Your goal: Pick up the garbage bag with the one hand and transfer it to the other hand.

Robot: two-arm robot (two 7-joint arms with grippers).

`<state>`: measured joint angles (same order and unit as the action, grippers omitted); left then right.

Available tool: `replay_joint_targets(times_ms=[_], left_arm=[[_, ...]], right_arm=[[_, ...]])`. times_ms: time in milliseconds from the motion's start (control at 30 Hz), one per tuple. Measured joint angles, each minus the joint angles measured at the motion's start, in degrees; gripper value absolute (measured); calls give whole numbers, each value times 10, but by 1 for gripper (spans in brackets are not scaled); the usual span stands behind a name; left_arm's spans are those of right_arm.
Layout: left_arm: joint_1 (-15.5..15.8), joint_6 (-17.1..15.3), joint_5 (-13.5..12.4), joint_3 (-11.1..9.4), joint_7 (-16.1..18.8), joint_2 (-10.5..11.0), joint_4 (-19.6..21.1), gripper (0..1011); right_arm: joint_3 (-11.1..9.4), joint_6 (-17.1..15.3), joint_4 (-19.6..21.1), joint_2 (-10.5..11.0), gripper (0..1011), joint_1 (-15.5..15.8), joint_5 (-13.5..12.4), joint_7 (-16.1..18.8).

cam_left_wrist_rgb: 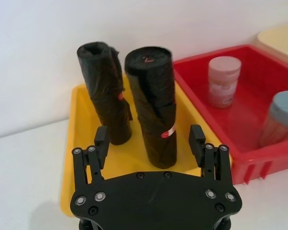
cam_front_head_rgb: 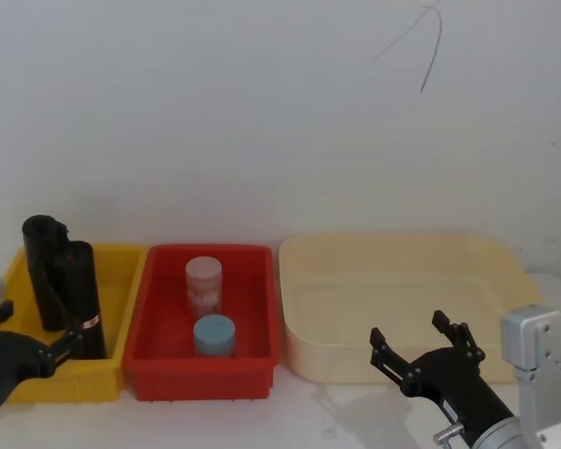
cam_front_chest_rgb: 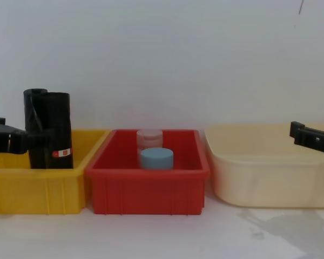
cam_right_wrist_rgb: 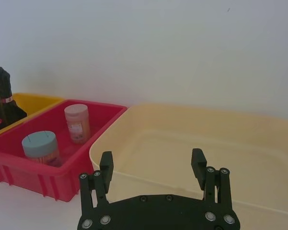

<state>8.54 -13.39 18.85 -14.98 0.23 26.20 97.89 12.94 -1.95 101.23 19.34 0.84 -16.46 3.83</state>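
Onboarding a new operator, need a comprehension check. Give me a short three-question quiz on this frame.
1. True or false: the left gripper is shut on the garbage bag.
2. How many jars stand in the red bin?
3. The garbage bag stands upright in: A the red bin; B the yellow bin; C neither.

Key: 1 false, the left gripper is open, the bag ungripped; 2 two; 3 B.

Left gripper (cam_left_wrist_rgb: pixel 149 133) and right gripper (cam_right_wrist_rgb: pixel 152 157) both hold jaws wide apart.
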Motion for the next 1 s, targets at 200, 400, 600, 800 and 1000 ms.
replay_joint_targets(times_ms=[200, 400, 600, 800, 1000], left_arm=[[25, -16, 5, 0, -8, -11, -29, 1001], [47, -25, 10, -2, -20, -20, -52, 1001], [63, -28, 12, -6, -34, -26, -66, 1001], [80, -30, 12, -10, -45, -32, -78, 1001], [97, -30, 7, -16, -53, -38, -93, 1001]], right_arm=[[0, 0, 0, 0, 1001, 0, 0, 0], [0, 0, 0, 0, 1001, 0, 0, 0], [0, 0, 0, 0, 1001, 0, 0, 0], [0, 0, 0, 0, 1001, 0, 0, 0], [0, 0, 0, 0, 1001, 0, 0, 0]])
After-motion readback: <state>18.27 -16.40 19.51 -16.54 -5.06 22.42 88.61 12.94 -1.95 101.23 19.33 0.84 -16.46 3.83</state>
